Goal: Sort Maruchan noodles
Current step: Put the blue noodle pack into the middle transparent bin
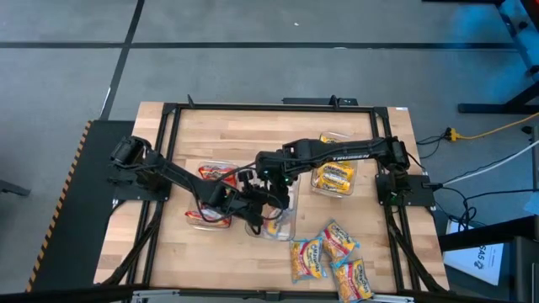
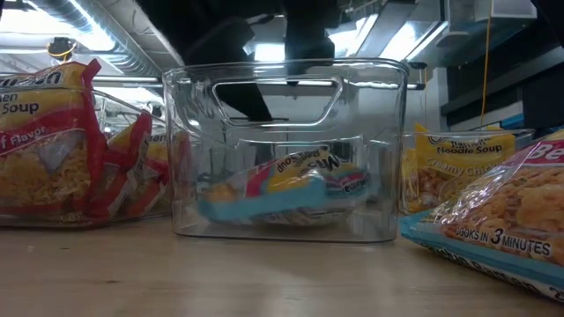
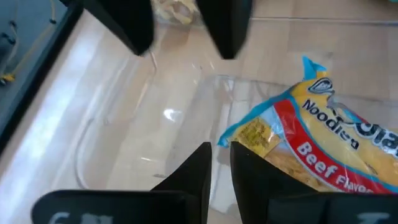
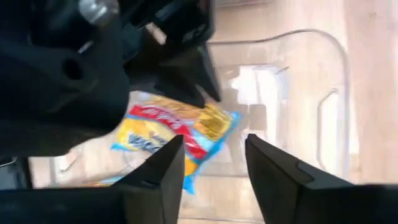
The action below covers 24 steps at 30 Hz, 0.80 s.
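Observation:
A clear plastic tray (image 1: 286, 229) (image 2: 282, 70) stands on the table's near middle. One Maruchan noodle packet (image 2: 282, 187) (image 3: 311, 130) (image 4: 174, 127), yellow with a red band and blue edges, lies flat on the tray's floor. My left gripper (image 3: 221, 155) (image 1: 255, 215) is over the inside of the tray, its fingers almost together. My right gripper (image 4: 214, 152) (image 1: 282, 198) hangs open above the tray, over the packet, holding nothing. My left gripper has nothing in the narrow gap between its two fingers, both fingers over the inside of the tray, coming slanting down from the table's left. The tray stands flat on the table.
One tray of red packets (image 1: 215, 172) (image 2: 53, 141) sits to the left. A tray of yellow packets (image 1: 334, 177) (image 2: 449, 167) sits to the right. Several loose blue-edged packets (image 1: 333, 257) (image 2: 502, 220) lie near the table's near right edge. Both arms crowd over the middle.

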Each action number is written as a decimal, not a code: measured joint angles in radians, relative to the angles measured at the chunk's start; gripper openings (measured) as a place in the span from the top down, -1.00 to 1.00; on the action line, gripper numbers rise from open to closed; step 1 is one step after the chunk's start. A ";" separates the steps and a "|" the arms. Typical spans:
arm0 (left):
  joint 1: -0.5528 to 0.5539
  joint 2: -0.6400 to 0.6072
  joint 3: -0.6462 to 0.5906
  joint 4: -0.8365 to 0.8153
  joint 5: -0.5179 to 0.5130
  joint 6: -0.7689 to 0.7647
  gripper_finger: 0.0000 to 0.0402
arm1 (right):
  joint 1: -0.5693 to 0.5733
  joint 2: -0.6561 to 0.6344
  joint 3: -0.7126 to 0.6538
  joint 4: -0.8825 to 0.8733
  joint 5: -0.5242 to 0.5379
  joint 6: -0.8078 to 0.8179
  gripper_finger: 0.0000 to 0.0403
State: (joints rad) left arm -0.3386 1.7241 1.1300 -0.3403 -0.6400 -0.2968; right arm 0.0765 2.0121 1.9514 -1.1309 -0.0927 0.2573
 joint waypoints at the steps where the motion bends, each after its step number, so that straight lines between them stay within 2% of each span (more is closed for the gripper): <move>1: 0.000 0.000 -0.006 0.009 0.004 -0.016 0.73 | 0.000 0.000 0.000 -0.001 0.009 0.000 0.15; 5: -0.012 0.000 -0.012 -0.001 0.006 -0.042 0.73 | 0.000 0.000 0.000 -0.055 0.002 0.033 0.10; 10: -0.043 -0.008 -0.012 -0.048 0.073 -0.067 0.73 | 0.002 0.000 0.000 -0.233 0.004 0.091 0.09; 15: -0.084 -0.091 0.051 -0.157 0.051 -0.096 0.73 | 0.002 0.000 0.000 -0.375 0.050 0.122 0.09; 19: -0.118 -0.177 0.105 -0.325 0.073 -0.138 0.73 | 0.004 -0.001 0.000 -0.394 0.040 0.133 0.09; 21: -0.140 -0.221 0.116 -0.467 0.093 -0.178 0.73 | 0.009 -0.001 0.000 -0.399 0.017 0.135 0.09; 24: -0.167 -0.278 0.118 -0.653 0.174 -0.253 0.73 | 0.013 -0.001 0.000 -0.409 -0.027 0.136 0.09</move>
State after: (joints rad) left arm -0.5058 1.4458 1.2476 -0.9935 -0.4659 -0.5501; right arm 0.0897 2.0113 1.9514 -1.5401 -0.1200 0.3931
